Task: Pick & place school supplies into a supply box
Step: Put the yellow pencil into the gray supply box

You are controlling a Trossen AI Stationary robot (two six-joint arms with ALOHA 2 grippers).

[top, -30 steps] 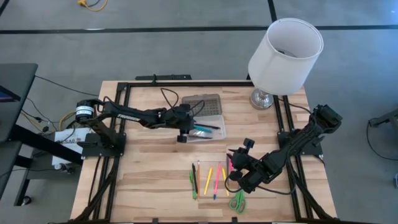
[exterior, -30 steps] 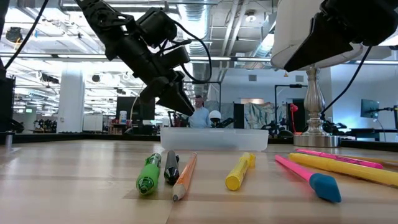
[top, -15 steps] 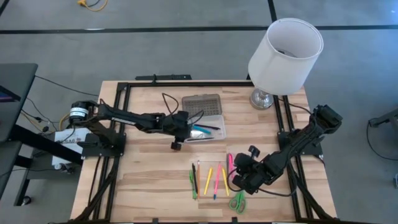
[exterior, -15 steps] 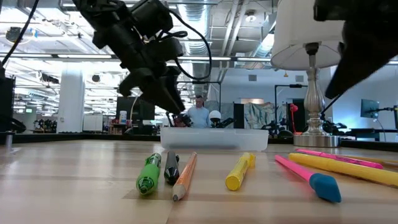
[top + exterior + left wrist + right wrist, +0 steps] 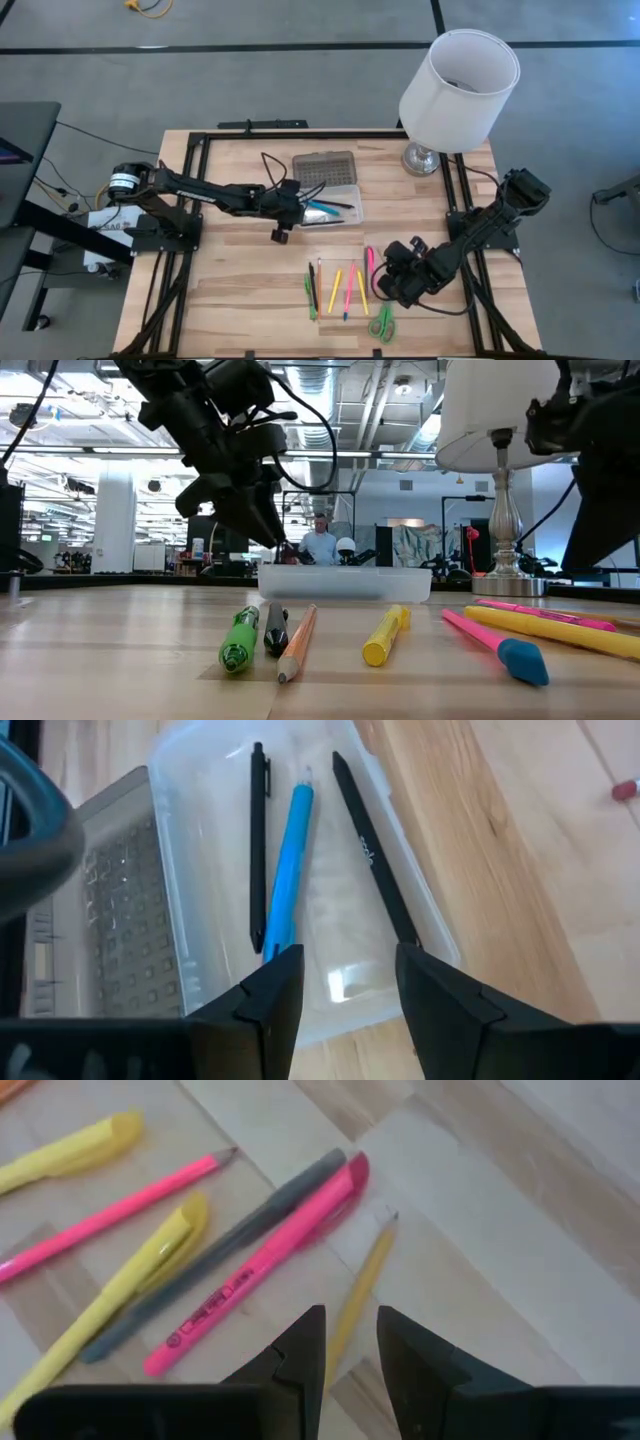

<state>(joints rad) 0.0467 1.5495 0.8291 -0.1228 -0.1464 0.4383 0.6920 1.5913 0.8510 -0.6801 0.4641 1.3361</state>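
The supply box (image 5: 330,208), a clear tray with its dotted lid (image 5: 325,168) folded open, sits at the table's middle. It holds a blue pen (image 5: 288,870) and a black pen (image 5: 257,845); another black pen (image 5: 372,850) lies slanted inside it too. My left gripper (image 5: 350,990) is open just off the box's left end (image 5: 297,206). The remaining pens (image 5: 340,288) lie in a row near the front edge, with green scissors (image 5: 381,322) beside them. My right gripper (image 5: 350,1345) hovers open there, one finger on each side of a yellow pencil (image 5: 362,1285).
A white-shaded lamp (image 5: 460,88) stands at the far right corner. Next to the yellow pencil lie a pink marker (image 5: 255,1275), a grey pen (image 5: 215,1275) and a yellow highlighter (image 5: 130,1285). A black frame (image 5: 200,140) borders the wooden tabletop.
My left gripper has moved a little toward the table's front edge. My right gripper has rolled about its own axis and sunk toward the row of pens near the front edge. No pen has moved.
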